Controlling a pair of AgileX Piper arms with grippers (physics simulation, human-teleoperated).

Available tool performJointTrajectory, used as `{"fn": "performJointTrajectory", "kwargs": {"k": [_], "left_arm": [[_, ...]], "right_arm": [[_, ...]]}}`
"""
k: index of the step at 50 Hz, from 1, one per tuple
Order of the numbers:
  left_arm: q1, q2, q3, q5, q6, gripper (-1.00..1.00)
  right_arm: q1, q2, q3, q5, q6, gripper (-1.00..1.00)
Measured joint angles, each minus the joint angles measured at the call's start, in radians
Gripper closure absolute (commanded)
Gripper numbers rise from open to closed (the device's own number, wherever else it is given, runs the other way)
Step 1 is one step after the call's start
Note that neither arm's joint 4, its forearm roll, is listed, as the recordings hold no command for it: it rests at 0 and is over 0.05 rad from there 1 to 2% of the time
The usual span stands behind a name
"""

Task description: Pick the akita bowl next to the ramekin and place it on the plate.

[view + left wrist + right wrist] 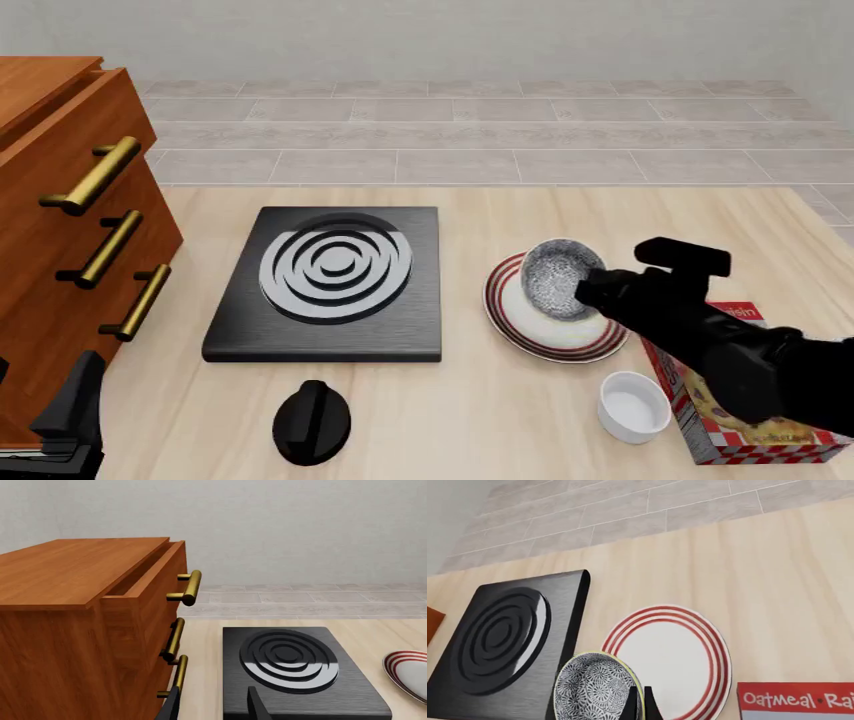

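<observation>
The akita bowl (558, 280) (594, 690), speckled black and white, is tilted with its opening toward the front camera, over the far side of the plate (534, 338) (670, 655). My right gripper (587, 290) (639, 706) is shut on its rim, fingers pinched close together. Whether the bowl touches the red-ringed plate I cannot tell. The white ramekin (633, 405) stands alone in front of the plate. In the left wrist view my left gripper (215, 710) is open and holds nothing, low in front of the stove beside the cabinet.
A black stove (334, 285) (300, 680) (494, 635) lies left of the plate. A wooden drawer cabinet (67, 230) (73, 630) with brass handles fills the left, its top drawer slightly open. An oatmeal box (727, 425) (800, 700) lies under the right arm. A black rounded object (311, 422) sits before the stove.
</observation>
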Motion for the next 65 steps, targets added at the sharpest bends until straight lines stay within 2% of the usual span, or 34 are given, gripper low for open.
{"fn": "performJointTrajectory", "kwargs": {"k": [21,65], "left_arm": [[0.000,0.000,0.000,0.000,0.000,-1.00],[-0.001,0.000,0.000,0.000,0.000,-1.00]], "right_arm": [[-0.032,0.108,-0.016,-0.054,-0.032,1.00],[-0.051,0.276,-0.052,-0.134,-0.050,1.00]]}}
